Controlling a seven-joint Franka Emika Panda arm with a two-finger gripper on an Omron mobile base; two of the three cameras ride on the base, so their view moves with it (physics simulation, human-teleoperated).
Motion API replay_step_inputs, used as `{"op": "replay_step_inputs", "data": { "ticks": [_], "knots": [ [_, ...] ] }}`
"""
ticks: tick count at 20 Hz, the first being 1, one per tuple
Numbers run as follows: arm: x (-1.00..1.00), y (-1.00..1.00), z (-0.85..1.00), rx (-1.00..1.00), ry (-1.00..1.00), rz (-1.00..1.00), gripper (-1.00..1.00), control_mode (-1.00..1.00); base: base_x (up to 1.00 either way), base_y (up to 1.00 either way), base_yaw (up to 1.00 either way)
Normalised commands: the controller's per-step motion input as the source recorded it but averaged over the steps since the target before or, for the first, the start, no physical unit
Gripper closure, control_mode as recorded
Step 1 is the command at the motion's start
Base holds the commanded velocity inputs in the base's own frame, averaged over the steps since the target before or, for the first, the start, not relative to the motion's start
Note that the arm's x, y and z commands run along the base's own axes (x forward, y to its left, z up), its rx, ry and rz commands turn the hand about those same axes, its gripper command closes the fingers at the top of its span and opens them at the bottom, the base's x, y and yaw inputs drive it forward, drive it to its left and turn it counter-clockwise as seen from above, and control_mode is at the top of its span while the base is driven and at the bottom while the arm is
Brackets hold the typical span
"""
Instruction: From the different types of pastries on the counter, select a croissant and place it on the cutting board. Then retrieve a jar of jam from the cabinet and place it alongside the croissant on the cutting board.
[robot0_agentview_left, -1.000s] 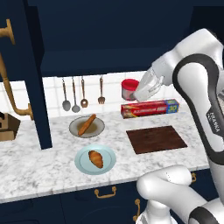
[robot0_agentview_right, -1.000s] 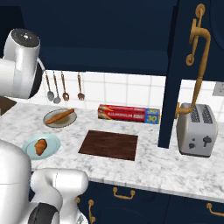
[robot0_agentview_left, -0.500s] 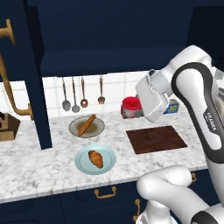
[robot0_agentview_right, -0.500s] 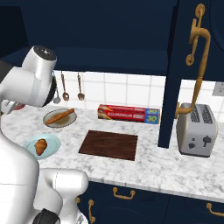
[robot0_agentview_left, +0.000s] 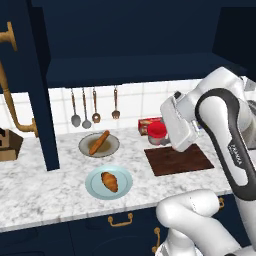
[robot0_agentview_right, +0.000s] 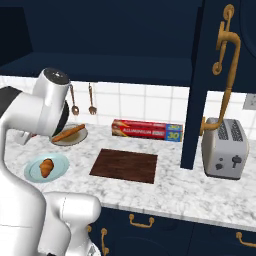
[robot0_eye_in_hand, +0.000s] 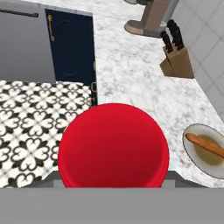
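Since a second ago we have brought the jar (robot0_agentview_left: 157, 131) down from the cabinet; jaws clamp it. Next: lower onto the cutting board (robot0_agentview_left: 179, 159); croissant (robot0_agentview_left: 110, 181) remains plated.

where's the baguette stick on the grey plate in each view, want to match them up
Left base view: the baguette stick lies left of centre on the grey plate, under the hanging utensils.
Right base view: at mid-left, its left end near the arm.
Hand view: at the right edge, on the same plate.
Shared landmark: the grey plate under it.
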Motion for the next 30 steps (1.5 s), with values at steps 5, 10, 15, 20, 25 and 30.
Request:
{"op": "replay_step_inputs", "data": {
  "ticks": [5,10,15,20,25,30],
  "knots": [
    [0.39,-0.36,-0.59,-0.04,-0.21,0.00,1.00,-1.00,0.00,0.00,0.00],
    [0.47,-0.72,-0.50,0.00,-0.11,0.06,1.00,-1.00,0.00,0.00,0.00],
    [0.52,-0.87,-0.27,0.00,-0.01,0.11,1.00,-1.00,0.00,0.00,0.00],
    [0.79,-0.62,-0.29,0.00,0.00,0.01,1.00,-1.00,0.00,0.00,0.00],
    [0.85,-0.52,-0.31,0.00,0.00,0.00,1.00,-1.00,0.00,0.00,0.00],
    [0.22,-0.64,-0.21,0.00,-0.02,0.08,1.00,-1.00,0.00,0.00,0.00]
  ]
}}
